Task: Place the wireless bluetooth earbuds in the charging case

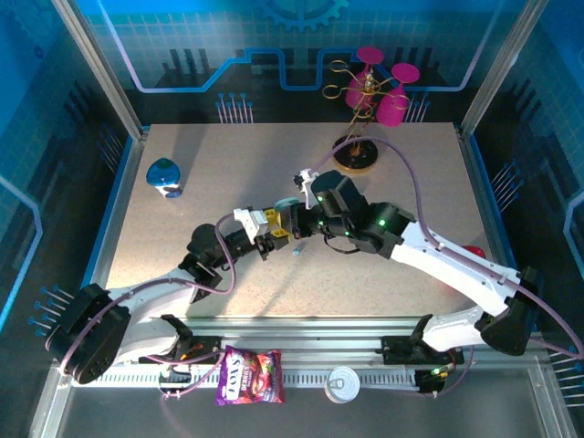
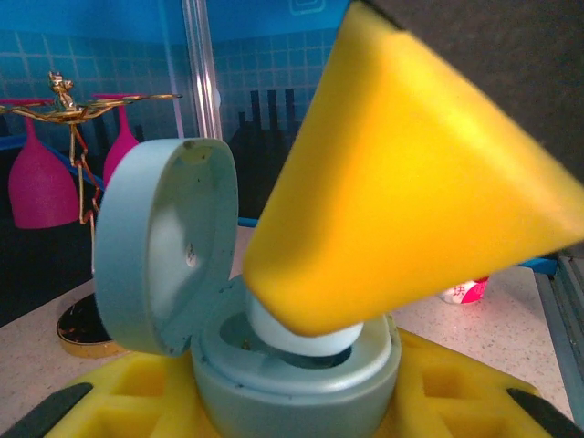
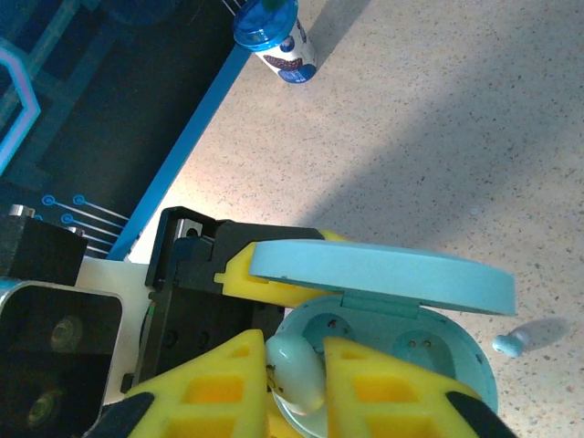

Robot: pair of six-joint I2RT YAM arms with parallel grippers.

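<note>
My left gripper (image 1: 271, 225) is shut on a light-blue charging case (image 2: 301, 383), held upright between its yellow fingers (image 2: 109, 406) with the round lid (image 2: 164, 246) swung open. From the right, my right gripper (image 3: 301, 365) is shut on a pale mint-blue earbud (image 3: 306, 374). It holds the earbud at the mouth of the case's left well, touching the case (image 3: 411, 351). The right well (image 3: 422, 345) shows bare contacts. A second light-blue earbud (image 3: 511, 342) lies loose on the table (image 1: 297, 247), just beside the case.
A blue cup (image 1: 165, 177) stands at the far left of the table. A gold stand with pink glasses (image 1: 365, 100) is at the back. A snack bag (image 1: 249, 376) and a can (image 1: 344, 383) sit on the front rail. A small red object (image 1: 473, 251) lies at the right edge.
</note>
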